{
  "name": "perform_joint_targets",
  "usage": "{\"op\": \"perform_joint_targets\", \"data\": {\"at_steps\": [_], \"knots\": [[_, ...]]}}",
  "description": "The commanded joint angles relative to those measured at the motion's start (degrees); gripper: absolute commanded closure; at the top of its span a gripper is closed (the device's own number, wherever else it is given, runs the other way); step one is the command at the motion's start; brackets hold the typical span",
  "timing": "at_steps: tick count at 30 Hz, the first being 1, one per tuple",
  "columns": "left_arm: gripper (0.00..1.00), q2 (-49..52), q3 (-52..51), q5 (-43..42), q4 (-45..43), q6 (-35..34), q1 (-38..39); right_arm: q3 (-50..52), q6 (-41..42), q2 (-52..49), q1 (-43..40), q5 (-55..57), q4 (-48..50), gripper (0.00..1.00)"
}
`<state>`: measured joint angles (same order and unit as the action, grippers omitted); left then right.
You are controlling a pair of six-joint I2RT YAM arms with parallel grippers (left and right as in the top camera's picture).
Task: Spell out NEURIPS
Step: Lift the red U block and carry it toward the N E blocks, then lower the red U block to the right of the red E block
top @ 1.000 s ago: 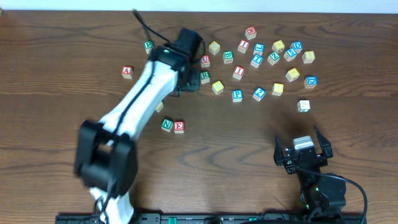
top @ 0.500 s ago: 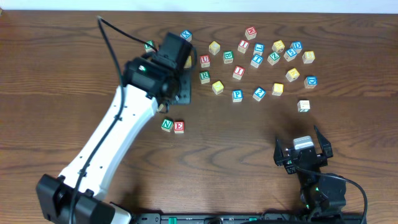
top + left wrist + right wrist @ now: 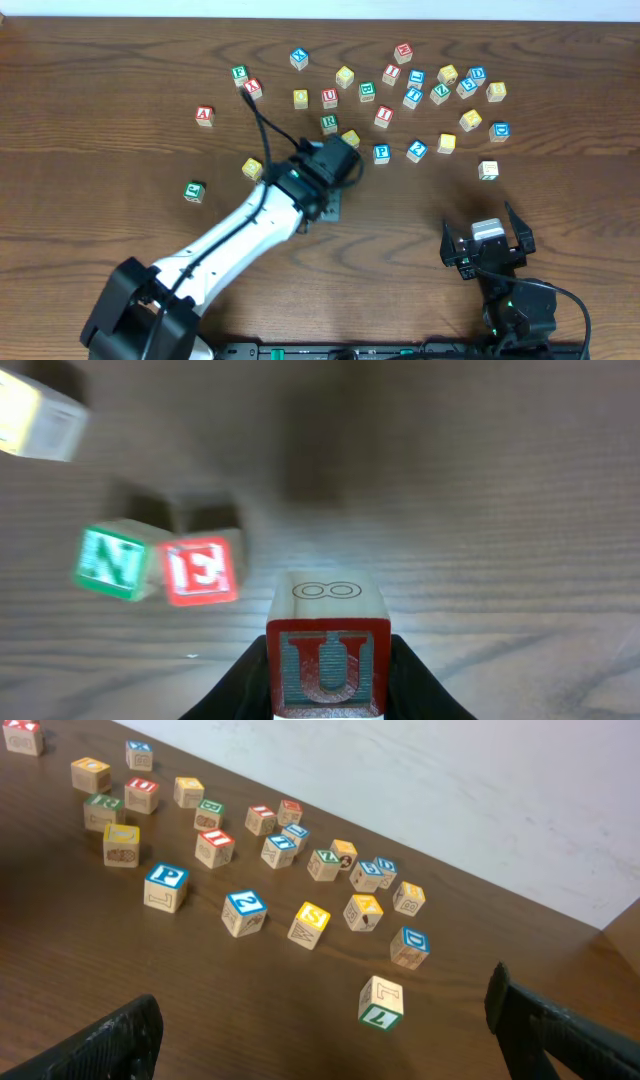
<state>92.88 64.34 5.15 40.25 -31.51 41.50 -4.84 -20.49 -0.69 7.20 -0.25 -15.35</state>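
Note:
My left gripper (image 3: 322, 203) is shut on a red U block (image 3: 327, 665) with an 8 on its top face, holding it well above the wood. In the left wrist view a green N block (image 3: 113, 562) and a red E block (image 3: 200, 570) stand side by side, touching, just beyond and left of the U. The left arm hides them in the overhead view. A green R (image 3: 329, 122), red I (image 3: 383, 116), blue P (image 3: 381, 153) and yellow S (image 3: 446, 143) lie among the far blocks. My right gripper (image 3: 487, 244) is open and empty near the front right.
Several loose letter blocks lie scattered across the far part of the table (image 3: 560, 200). Another red U block (image 3: 329, 97) sits among them. A green 7 block (image 3: 382, 1003) stands closest to the right gripper. A yellow block (image 3: 251, 168) and a green block (image 3: 194, 190) lie left of the arm.
The left arm swung from the far block cluster toward the front middle, carrying the U block, and now covers the N and E blocks in the overhead view. The right arm has not moved.

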Motion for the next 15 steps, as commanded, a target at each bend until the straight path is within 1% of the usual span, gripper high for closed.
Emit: {"op": "perform_joint_targets", "data": {"at_steps": [1,7,15], "knots": [[0.92,-0.2,-2.78,3.82,-1.9,-4.13,1.86,0.11,0.72,0.37,-0.79,-0.11,-0.15,0.01],[0.92,-0.2,-5.99,6.56,-5.7,-4.59,2.19,0.11,0.74,0.37,-0.79,-0.11,-0.15,0.01],[0.92,0.02,-9.14,6.95,-11.56,-4.33,2.14,0.11,0.72,0.37,-0.79,-0.11,-0.15,0.01]]}}
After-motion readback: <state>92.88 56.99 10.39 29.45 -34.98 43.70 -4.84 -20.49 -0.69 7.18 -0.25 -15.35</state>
